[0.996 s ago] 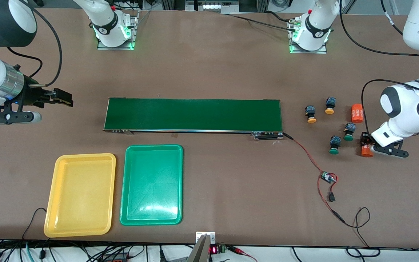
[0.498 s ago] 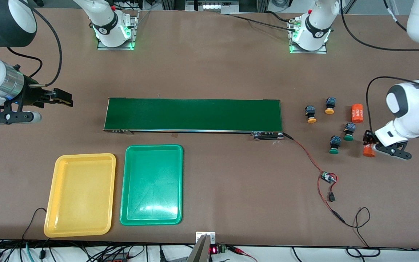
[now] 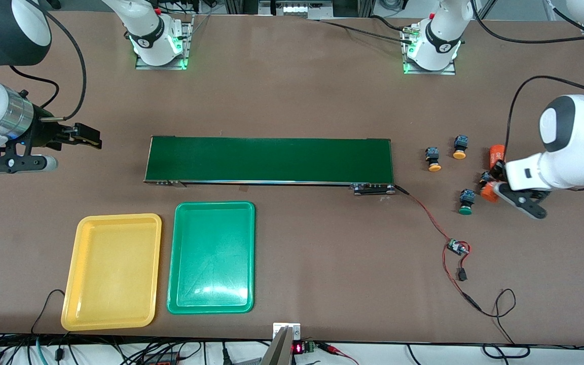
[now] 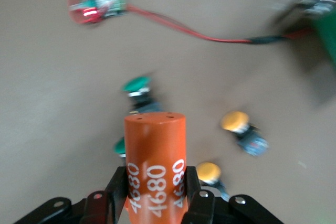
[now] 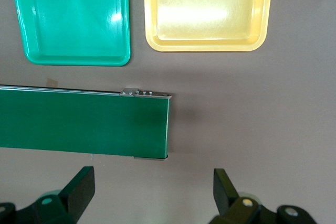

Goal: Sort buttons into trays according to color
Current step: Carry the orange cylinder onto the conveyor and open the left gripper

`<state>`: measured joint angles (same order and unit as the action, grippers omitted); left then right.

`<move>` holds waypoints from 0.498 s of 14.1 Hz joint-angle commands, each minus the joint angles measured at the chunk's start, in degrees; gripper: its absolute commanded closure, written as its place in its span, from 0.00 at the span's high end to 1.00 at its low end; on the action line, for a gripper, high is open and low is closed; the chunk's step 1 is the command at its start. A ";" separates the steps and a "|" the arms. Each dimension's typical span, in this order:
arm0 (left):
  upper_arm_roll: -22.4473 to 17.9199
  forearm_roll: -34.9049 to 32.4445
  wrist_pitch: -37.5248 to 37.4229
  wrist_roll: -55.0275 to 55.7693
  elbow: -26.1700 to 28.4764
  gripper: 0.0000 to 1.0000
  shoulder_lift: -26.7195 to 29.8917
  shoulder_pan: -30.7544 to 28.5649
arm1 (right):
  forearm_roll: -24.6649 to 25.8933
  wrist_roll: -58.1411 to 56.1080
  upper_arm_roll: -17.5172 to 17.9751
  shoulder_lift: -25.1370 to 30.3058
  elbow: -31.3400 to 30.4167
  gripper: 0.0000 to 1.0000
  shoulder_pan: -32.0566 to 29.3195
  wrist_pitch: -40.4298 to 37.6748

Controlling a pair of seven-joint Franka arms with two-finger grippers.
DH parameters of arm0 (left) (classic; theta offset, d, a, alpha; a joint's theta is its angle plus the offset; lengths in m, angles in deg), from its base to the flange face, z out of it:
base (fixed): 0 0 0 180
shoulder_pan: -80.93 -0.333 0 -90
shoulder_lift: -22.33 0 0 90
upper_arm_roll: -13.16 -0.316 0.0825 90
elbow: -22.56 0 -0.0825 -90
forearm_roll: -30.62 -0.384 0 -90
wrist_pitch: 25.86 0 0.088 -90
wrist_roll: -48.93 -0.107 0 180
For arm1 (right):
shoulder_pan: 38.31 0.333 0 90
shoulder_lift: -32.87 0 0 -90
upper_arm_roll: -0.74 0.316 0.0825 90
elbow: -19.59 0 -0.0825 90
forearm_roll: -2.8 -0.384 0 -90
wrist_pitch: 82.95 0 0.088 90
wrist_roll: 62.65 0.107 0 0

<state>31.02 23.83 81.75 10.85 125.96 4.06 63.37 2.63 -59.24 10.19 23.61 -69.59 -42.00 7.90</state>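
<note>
The yellow tray (image 3: pixel 112 271) and green tray (image 3: pixel 211 257) lie nearest the camera, side by side, nothing in them. Farther, toward the left arm's end, the buttons lie on their sides, caps toward the camera: a green button (image 3: pixel 466 201), then two yellow buttons (image 3: pixel 433 158) (image 3: pixel 459 147). Another green button (image 4: pixel 120 147) is partly hidden. The left gripper (image 3: pixel 490 188) clamps an orange cylinder (image 4: pixel 155 161) above them. The right gripper (image 3: pixel 85 136) waits, fingers wide.

You are looking at four buttons: two yellow-orange (image 3: pixel 433 159) (image 3: pixel 460 146) and two green (image 3: pixel 466 201) (image 4: pixel 125 147). Two orange cylinders (image 3: pixel 488 193) (image 3: pixel 496 152) are showing. Two trays are lying on the counter (image 3: pixel 322 263), one yellow (image 3: pixel 112 271), one green (image 3: pixel 211 257), plus one conveyor belt (image 3: pixel 269 160).
</note>
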 commanded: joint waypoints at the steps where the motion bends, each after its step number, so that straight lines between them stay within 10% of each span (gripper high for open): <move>1: 7.25 -0.16 -4.51 -3.06 -2.24 0.31 -1.14 -0.46 | -0.53 -0.77 0.03 -0.32 1.20 1.00 -0.26 -0.93; 7: 21.68 -0.07 -1.97 -12.97 -1.63 0.24 -7.91 -0.11 | -0.62 -0.77 -0.05 -0.32 1.20 1.00 -0.35 -0.93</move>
<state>50.76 23.87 79.21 4.39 125.10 -1.02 64.31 2.63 -59.24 10.14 23.60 -69.56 -42.06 7.90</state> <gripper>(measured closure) 0.511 0.000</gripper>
